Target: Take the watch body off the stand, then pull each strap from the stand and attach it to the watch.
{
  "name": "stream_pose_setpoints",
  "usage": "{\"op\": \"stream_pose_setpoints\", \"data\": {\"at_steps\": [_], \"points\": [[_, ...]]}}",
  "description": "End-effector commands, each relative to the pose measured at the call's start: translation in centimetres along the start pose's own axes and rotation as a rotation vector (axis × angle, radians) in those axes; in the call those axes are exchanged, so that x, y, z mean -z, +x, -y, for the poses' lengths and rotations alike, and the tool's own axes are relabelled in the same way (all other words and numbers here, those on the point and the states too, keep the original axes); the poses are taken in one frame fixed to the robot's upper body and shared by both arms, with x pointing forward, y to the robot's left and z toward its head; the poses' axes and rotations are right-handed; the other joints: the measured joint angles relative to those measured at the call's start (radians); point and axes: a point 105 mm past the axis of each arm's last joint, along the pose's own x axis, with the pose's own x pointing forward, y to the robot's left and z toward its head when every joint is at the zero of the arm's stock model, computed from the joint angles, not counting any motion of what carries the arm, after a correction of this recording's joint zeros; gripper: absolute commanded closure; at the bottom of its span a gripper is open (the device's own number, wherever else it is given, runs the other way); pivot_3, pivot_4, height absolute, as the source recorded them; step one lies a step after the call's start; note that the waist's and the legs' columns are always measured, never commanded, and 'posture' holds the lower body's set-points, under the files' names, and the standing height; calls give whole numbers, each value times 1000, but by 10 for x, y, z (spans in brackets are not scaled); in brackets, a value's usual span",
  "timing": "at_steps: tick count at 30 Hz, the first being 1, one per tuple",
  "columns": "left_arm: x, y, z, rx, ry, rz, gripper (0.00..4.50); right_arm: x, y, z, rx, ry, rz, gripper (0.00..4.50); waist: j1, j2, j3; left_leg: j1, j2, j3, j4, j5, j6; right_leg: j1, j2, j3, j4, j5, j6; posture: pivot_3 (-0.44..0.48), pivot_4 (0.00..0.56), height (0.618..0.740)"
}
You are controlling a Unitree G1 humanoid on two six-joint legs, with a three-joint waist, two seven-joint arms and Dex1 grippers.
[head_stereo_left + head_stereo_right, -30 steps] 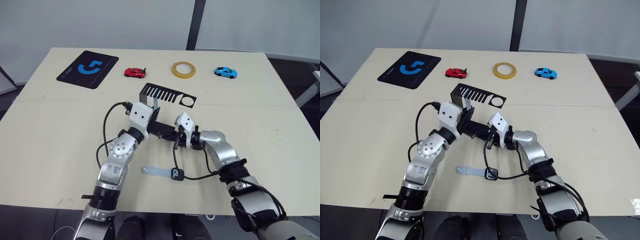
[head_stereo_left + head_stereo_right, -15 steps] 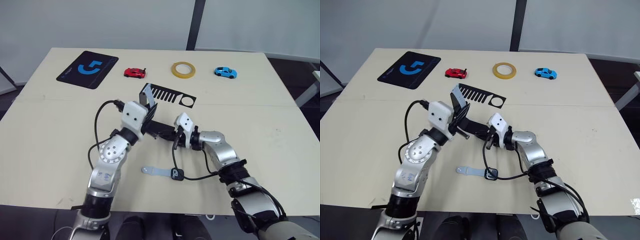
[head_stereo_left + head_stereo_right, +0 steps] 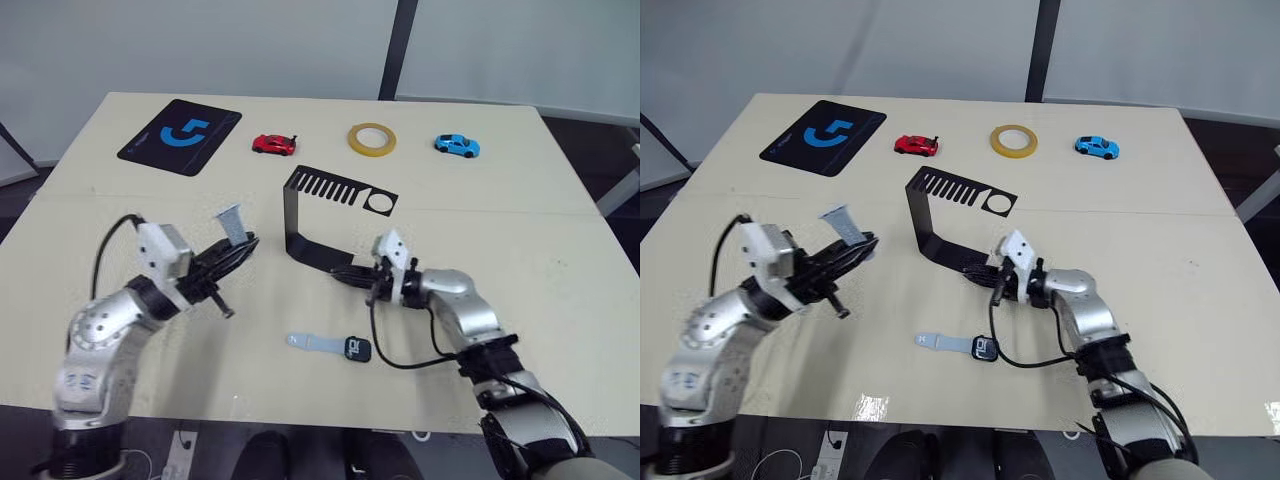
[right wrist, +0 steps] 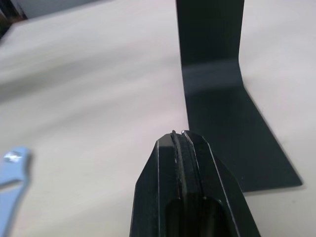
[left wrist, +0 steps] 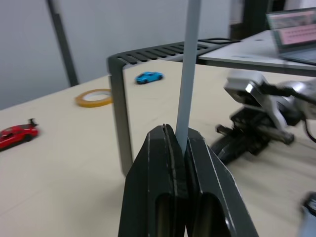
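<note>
Straps first: one pale grey-blue strap stands pinched between the closed fingers of the left gripper, held in the air well to the left of the stand and free of it, while the other strap lies flat on the table, already joined to the watch body near the front edge. The stand is upright between the arms, its slotted top plate now bare. The right gripper has its fingers pressed together on nothing, with its tip resting at or just over the stand's flat foot, probably steadying it. Judging by its look, the held strap is light and floppy (it rises straight from the fingers for now, but would likely bend under a sideways push), so a grip close to the end that must meet the case should give the most control. The watch body looks small, smooth and easy to skid across the table, so it probably needs pinning by its sides or by the fitted strap while the free end is pressed in. The remaining step is carrying the held strap to the watch's open side.
</note>
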Motion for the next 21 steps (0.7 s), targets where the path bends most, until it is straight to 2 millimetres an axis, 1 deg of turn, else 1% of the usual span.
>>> {"op": "stream_pose_setpoints", "data": {"at_steps": [1,3,4,5,6,8,10,11,14,17,18,21], "points": [[-10,-13,6,128,-16,-2,4491,-29,-43,-7,3,11,67,4500,3,0,0,0,0,-1,-2,0,0,0,0,-1,-3,0,0,0,150,740],[-13,-14,10,179,-53,-3,4500,-30,-61,-11,28,55,47,3839,3,0,0,1,0,-2,-3,0,0,1,-1,-1,-6,0,0,0,150,740],[-14,-14,17,234,-87,-14,4500,-27,-79,-21,16,74,5,3558,2,0,0,1,0,-2,-4,0,0,1,-2,-1,-8,0,0,0,150,740],[-15,-15,21,273,-112,-23,4500,-27,-90,-29,1,90,-28,2985,2,0,0,1,0,-2,-6,1,-1,1,-2,-1,-9,0,0,0,150,740],[-17,-17,25,307,-126,-29,4500,-25,-108,-35,35,102,-59,2626,2,0,0,2,0,-2,-8,1,-1,1,-2,-1,-10,0,0,0,150,740],[-20,-19,30,348,-157,-33,4500,-22,-138,-41,141,115,-106,1609,7,2,1,1,0,-2,-11,2,-1,1,-1,-1,-11,0,-1,0,150,740],[-20,-20,33,373,-179,-34,4500,-19,-157,-45,215,125,-136,670,3,2,1,2,0,-2,-12,2,-1,2,-1,-2,-13,-1,-1,0,150,740],[-20,-18,34,382,-190,-31,4500,-16,-165,-48,245,128,-151,108,0,2,1,2,0,-2,-11,2,-1,2,0,-1,-13,0,-1,0,150,740],[-19,-9,37,412,-257,2,4500,-7,-178,-52,335,154,-146,46,-4,1,1,5,0,0,-11,3,-2,5,1,1,-13,0,0,0,150,740],[-18,2,46,484,-286,18,4500,-7,-178,-56,380,199,-89,46,0,1,1,6,0,0,-11,4,-2,5,2,2,-12,0,0,0,150,740],[-18,8,48,502,-300,21,4500,-8,-172,-62,363,246,-59,46,1,1,1,6,0,0,-11,4,-2,5,2,2,-12,0,0,0,150,740],[-21,25,51,550,-338,50,4500,-21,-144,-78,273,360,39,46,3,1,1,4,0,-1,-10,4,-2,4,2,1,-11,0,0,0,150,740]]}}
